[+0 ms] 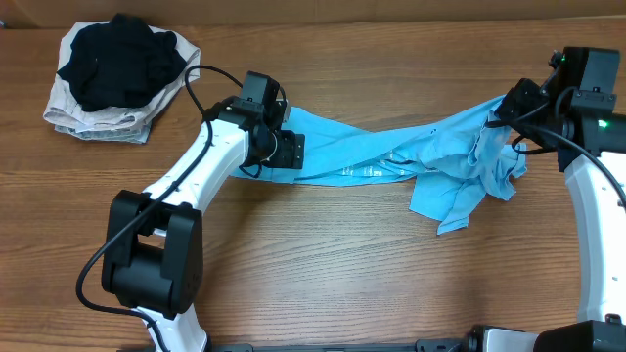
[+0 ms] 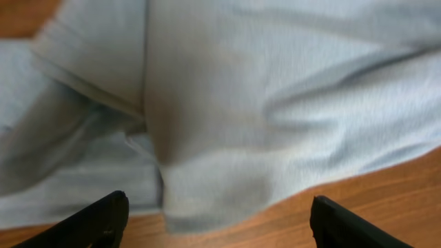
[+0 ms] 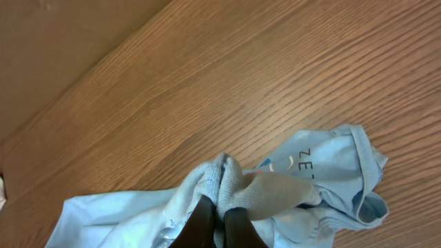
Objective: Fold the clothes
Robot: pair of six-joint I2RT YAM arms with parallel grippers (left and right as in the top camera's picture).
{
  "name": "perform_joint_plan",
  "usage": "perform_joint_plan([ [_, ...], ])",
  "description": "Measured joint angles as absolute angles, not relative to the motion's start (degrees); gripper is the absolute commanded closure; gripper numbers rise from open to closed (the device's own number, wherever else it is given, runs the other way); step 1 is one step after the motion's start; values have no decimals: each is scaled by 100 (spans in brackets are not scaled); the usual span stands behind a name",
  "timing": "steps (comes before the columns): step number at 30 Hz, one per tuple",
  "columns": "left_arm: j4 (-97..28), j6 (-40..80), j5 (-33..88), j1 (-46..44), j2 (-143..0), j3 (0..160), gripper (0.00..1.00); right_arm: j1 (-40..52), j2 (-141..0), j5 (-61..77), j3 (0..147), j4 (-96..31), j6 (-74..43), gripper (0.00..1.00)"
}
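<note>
While right jaws clench T-shirt (image 1: 391, 156), left jaws gape; black garment (image 1: 117, 59) atop beige cloth (image 1: 98, 122).

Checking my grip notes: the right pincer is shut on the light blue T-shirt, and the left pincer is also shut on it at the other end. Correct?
Not quite. The left pincer is open: the left wrist view shows its fingers wide apart over the light blue T-shirt. The right pincer is indeed shut on it.

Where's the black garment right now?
Overhead view: the black garment is at the far-left corner of the table, heaped on the beige cloth, apart from the T-shirt stretched across the middle.
</note>
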State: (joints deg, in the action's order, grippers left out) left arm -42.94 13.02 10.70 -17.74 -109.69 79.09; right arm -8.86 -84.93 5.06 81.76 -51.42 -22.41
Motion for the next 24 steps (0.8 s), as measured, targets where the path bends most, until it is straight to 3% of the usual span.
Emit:
perform_joint_plan([
  [18,-4355,1004,596,-1831,-10986,7813,18,-886,-8493,508,8176,-5188,-2244,96],
  [24,-4217,1004,580,-1831,-11321,7813,23,-886,-8493,497,8176,-5186,-2241,96],
])
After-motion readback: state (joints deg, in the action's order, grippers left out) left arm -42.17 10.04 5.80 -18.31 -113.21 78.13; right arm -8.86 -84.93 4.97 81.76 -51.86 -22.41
